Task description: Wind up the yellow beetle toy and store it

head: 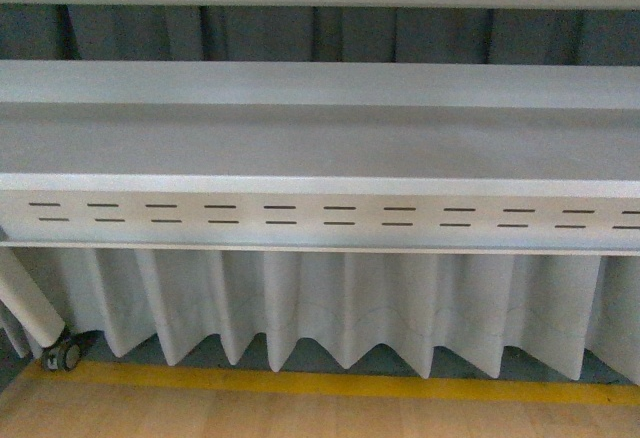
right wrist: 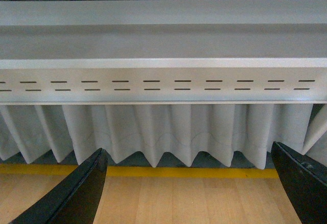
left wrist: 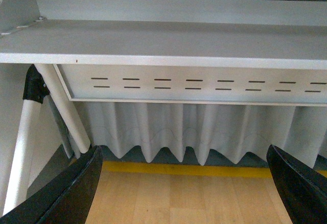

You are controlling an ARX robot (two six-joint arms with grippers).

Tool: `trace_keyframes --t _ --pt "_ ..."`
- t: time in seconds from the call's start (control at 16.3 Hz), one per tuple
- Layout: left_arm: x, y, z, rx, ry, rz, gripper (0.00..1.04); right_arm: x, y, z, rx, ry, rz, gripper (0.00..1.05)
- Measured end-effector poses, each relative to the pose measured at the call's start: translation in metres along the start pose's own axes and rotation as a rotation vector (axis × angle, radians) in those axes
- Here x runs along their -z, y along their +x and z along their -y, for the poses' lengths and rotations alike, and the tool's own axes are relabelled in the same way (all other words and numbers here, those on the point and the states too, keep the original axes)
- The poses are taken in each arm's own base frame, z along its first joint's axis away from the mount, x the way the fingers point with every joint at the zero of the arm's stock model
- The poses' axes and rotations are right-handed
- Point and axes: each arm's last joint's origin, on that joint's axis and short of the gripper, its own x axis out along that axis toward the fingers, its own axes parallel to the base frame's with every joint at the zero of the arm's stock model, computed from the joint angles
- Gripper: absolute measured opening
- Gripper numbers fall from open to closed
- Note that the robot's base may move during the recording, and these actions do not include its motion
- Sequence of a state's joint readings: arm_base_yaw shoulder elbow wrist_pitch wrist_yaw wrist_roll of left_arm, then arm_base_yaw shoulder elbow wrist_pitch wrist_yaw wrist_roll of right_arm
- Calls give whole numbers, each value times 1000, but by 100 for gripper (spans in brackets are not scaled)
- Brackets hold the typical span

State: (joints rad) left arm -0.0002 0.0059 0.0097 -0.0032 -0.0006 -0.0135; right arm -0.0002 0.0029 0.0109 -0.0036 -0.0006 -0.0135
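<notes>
A curtain [head: 330, 308] hangs below the shelf [head: 320, 148], floor [head: 300, 413] in front

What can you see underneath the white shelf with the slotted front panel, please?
A pleated white curtain hangs under the shelf, ending near a yellow floor stripe. Whatever lies behind the curtain is covered.

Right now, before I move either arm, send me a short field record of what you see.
yellow beetle toy: not visible in any view
left gripper: open, empty
right gripper: open, empty
ahead: white table with slotted front panel
below table: pleated white skirt, caster wheel at left
floor: wooden floor with yellow line
</notes>
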Motion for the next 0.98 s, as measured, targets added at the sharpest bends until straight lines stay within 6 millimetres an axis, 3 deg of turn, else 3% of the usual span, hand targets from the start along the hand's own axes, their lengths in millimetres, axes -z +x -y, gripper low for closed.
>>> trace_keyframes --t 0.98 --pt "0 0 0 0 0 0 98 0 0 0 0 0 0 98"
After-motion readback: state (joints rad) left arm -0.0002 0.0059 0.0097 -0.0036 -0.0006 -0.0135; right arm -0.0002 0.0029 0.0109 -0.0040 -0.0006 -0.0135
